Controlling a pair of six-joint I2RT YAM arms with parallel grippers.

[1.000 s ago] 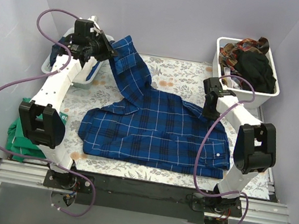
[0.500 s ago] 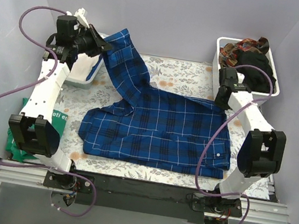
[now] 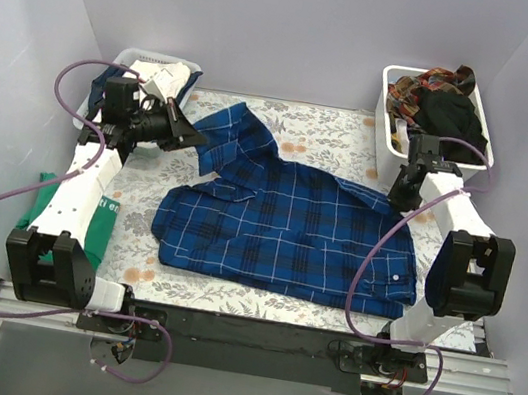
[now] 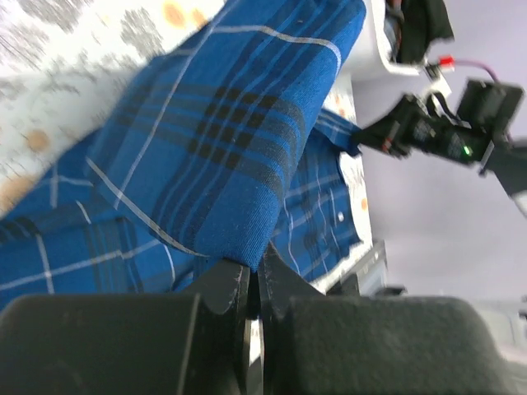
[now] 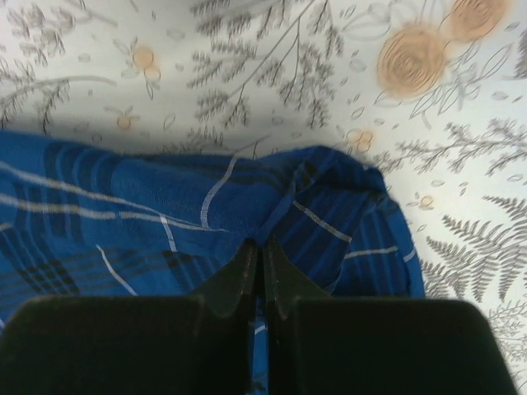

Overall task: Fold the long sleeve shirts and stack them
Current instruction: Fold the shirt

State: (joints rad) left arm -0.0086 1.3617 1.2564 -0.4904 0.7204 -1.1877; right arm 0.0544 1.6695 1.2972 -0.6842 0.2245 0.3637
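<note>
The left arm has drawn back a little, still high at 10 o'clock, and the raised sleeve has come back with it. The right arm has swung out toward 2 o'clock, and the whole shirt has slid a little that way.

At 9 o'clock a green cloth [image 3: 39,211] lies under the left arm. The left pincer [image 3: 191,135] is clamped tight on a fold of the blue plaid shirt [image 3: 289,232], and its wrist view shows the fabric pinched right at the fingertips [image 4: 255,276]. The shirt lies spread across the middle of the flowered desk [image 3: 326,127], with the lifted part toward 10 o'clock and the body rumpled along its far edge. At 2 o'clock the right pincer [image 3: 401,197] is closed on the shirt's far right corner, with cloth bunched around its tips [image 5: 257,251]. Just beyond it stands the white bin [image 3: 388,107], heaped with more clothes.

Both grips look shallow. If the arms pull apart too hard, a corner will likely slip free and the fold will come out crooked. Dragging could also carry along the wrinkles under the body. The right arm works close to the bin, so a wide swing could knock it.
</note>
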